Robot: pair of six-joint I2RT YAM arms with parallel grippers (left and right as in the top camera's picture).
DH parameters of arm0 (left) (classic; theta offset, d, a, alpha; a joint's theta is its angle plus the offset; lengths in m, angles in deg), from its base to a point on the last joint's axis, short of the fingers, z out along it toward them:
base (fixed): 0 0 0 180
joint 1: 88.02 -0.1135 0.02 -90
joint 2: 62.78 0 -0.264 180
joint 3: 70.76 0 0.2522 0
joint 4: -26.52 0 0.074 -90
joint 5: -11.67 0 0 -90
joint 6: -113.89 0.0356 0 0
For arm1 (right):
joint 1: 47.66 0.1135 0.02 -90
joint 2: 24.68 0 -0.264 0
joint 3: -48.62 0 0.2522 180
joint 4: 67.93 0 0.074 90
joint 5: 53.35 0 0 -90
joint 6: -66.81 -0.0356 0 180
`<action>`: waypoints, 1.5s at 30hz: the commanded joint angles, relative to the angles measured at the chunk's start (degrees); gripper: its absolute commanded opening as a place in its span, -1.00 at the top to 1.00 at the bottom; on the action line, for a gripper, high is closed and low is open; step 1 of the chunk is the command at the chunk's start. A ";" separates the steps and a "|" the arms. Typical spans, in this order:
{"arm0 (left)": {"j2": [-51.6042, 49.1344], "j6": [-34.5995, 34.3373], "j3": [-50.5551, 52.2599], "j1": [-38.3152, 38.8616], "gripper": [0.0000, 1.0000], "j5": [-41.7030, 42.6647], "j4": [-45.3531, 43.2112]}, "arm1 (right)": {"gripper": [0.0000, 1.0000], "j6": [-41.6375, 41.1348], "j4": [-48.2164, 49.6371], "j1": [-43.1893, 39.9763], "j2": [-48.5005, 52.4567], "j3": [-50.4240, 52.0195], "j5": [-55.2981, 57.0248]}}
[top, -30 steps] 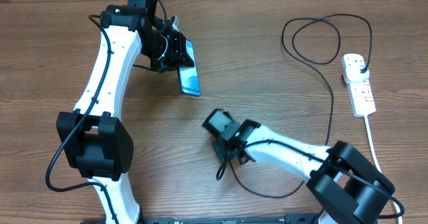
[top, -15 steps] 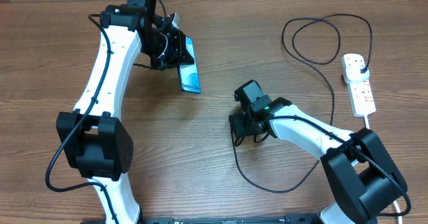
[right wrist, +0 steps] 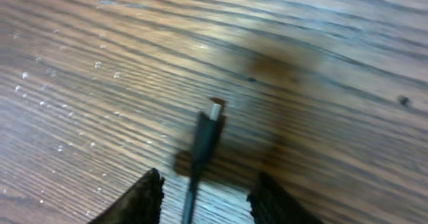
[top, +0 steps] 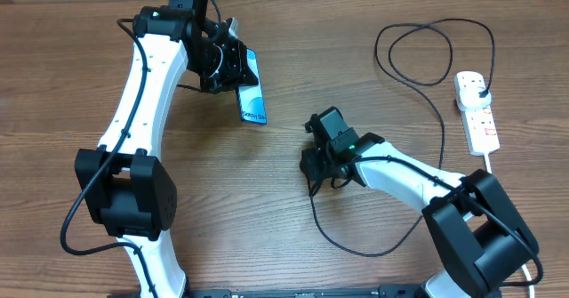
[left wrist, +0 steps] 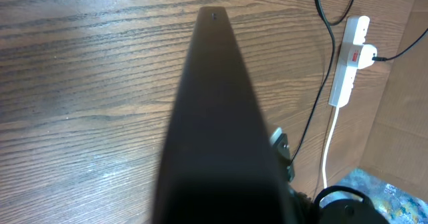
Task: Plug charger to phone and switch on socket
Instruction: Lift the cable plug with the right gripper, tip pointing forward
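Currently, left fingers (top: 233,67) clamp the phone (top: 252,104), upper centre. Right fingers (right wrist: 144,196) are open over the charger (right wrist: 200,140), tip protruding between them over the tabletop (right wrist: 334,70).

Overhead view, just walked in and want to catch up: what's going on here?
The left gripper holds the phone by one end, screen lit. The right gripper is open over the charger near its connector tip, apart from the phone. The charger's plug sits in the socket; nothing is connected to the phone yet.
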 commanded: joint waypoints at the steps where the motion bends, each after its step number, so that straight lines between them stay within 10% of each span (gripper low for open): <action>1: 0.74 -0.35 -0.66 -0.28 0.92 1.29 -0.17 | 0.23 0.37 1.25 1.86 1.33 1.09 0.63; 24: 0.74 -0.15 -0.66 -0.31 0.92 0.70 0.17 | 0.38 -4.00 3.26 3.45 2.86 1.25 10.38; 32: 0.74 -0.15 -0.66 -0.31 0.91 0.66 0.15 | 0.74 -3.91 3.23 3.52 3.37 1.25 10.40; 45: 0.74 -0.15 -0.66 -0.28 0.92 0.66 -0.26 | 0.93 -3.30 -12.59 0.37 2.25 -3.76 14.91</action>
